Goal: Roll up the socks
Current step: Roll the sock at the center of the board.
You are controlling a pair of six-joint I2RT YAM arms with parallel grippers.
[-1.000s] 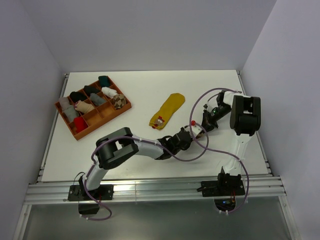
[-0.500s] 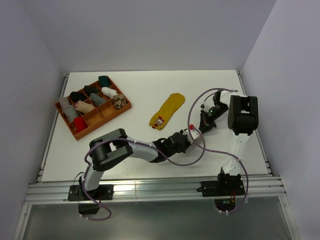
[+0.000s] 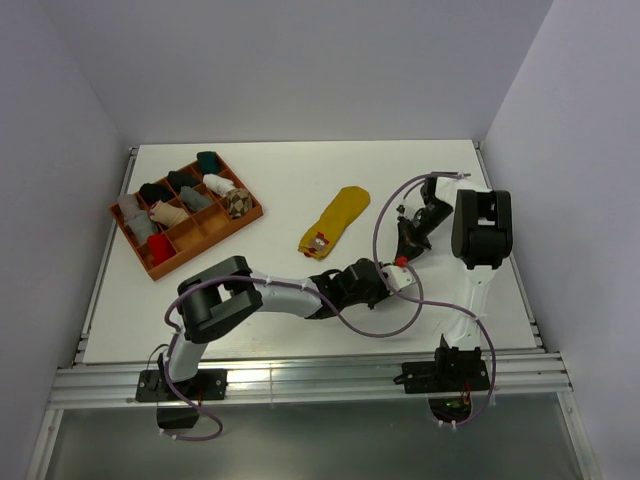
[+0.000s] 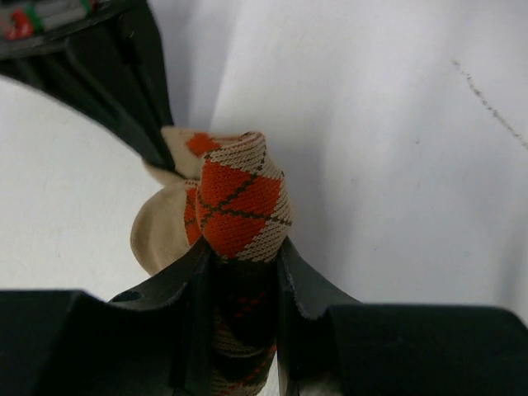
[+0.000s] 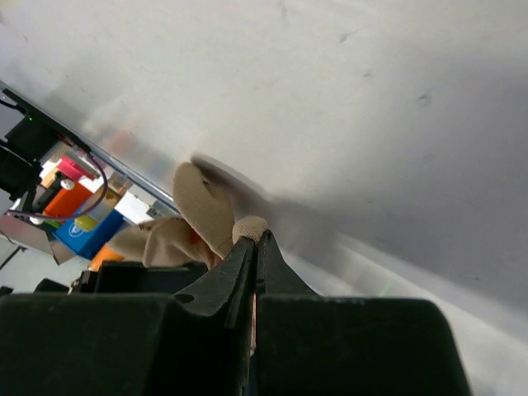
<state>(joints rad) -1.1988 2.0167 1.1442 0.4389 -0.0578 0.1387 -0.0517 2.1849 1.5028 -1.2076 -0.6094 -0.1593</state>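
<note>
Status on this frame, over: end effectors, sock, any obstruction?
Left end effector clamped on bundled orange argyle sock. Right end effector shut, pinching its cream end. Mustard sock flat on table, apart; nothing in the way.

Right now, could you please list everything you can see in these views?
table: one, white, under everything
organiser tray: one, orange-brown, table's far left
small sock bundles: roughly nine, black, grey, white, teal, cream, red, in tray compartments
brown argyle bundle: one, brown-and-cream, tray's right corner
mustard sock: one, yellow, red label, flat mid-table
orange argyle sock: one, orange-brown-cream, partly rolled, between both tools
cables: two, purple, looping along both arms
left tool: one, black, gripping the orange argyle sock
right tool: one, black, pinching its cream end
</note>
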